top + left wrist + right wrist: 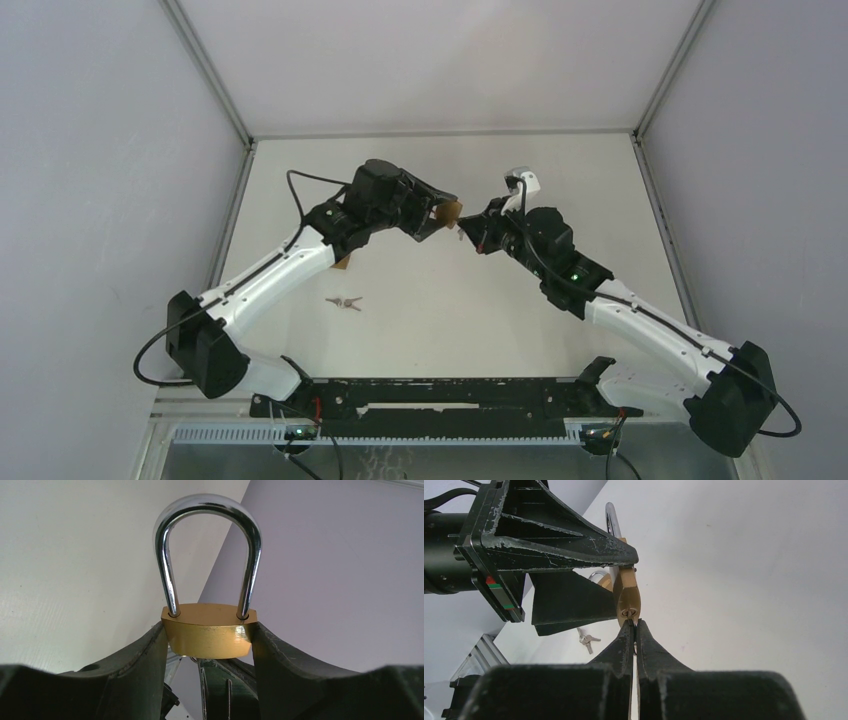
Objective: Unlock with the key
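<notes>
A brass padlock (207, 636) with a chrome shackle (207, 502) is held above the table, my left gripper (208, 639) shut on the sides of its body. Both shackle legs sit in the body. In the top view the padlock (449, 211) hangs between the two arms. My right gripper (634, 625) is shut on the key (630, 617), whose tip is at the keyhole in the padlock's bottom face (626, 600). Most of the key is hidden between the fingers. From above, the right gripper (468, 232) meets the lock from the right.
A small bunch of spare keys (343, 302) lies on the white table, also seen under the lock in the right wrist view (585, 640). A brass-coloured object (342, 262) lies partly under the left arm. Grey walls enclose the table on three sides.
</notes>
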Motion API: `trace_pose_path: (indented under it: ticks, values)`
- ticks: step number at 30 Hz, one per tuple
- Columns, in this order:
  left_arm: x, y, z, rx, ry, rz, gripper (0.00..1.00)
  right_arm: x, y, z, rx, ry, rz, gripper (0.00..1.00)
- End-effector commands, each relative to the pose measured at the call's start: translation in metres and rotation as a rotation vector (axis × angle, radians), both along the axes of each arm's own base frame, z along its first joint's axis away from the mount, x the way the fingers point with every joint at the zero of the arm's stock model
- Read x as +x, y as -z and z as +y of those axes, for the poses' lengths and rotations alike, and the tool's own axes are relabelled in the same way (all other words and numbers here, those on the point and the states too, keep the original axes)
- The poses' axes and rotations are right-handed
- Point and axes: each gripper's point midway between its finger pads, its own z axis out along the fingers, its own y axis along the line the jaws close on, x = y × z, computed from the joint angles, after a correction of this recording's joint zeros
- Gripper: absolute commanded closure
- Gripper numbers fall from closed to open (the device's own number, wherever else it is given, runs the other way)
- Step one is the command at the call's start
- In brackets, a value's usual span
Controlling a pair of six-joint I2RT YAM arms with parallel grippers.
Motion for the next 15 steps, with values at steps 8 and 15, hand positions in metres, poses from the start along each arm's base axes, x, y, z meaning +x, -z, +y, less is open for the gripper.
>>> trace_pose_path:
  ticks: [8,15]
  values:
    - [-0.0429,-0.0508,-0.0230,-0.146,0.168,-0.092,1.00,0.0051,-0.0635,0.0047,0.108,-0.009,-0.138,1.00]
    - [-0.0468,-0.0506,-0.0222,-0.139,0.178,-0.105,1.00,-0.0005,-0.0677,0.0011,0.113,-0.011,-0.138,1.00]
